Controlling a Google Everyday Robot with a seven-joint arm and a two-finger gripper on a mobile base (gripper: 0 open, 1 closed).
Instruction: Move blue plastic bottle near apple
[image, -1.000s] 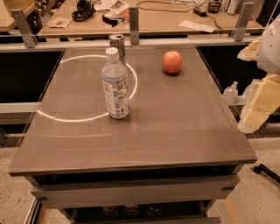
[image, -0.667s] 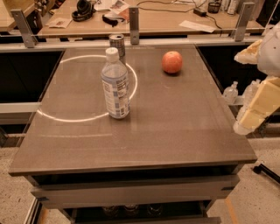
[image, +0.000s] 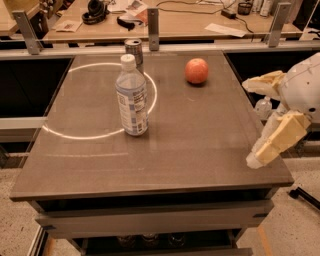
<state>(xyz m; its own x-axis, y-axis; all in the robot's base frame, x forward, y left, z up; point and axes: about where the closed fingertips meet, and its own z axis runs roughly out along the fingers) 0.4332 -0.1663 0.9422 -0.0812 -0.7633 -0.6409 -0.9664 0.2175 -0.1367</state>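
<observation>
The blue plastic bottle (image: 132, 96) stands upright left of the table's centre, with a white cap and a printed label. The red-orange apple (image: 196, 70) sits toward the back right of the table, well apart from the bottle. My gripper (image: 248, 123) hangs at the table's right edge, to the right of and nearer than both. Its cream fingers (image: 274, 141) are spread open and hold nothing.
A silver can (image: 134, 50) stands just behind the bottle. A bright ring of light (image: 100, 135) lies on the brown table (image: 200, 150). A wooden desk (image: 190, 22) with headphones and papers runs behind a metal rail. A small clear bottle (image: 263, 107) sits beyond the right edge.
My gripper has moved a little left, in toward the table's right edge. The bottle, can and apple have not moved.
</observation>
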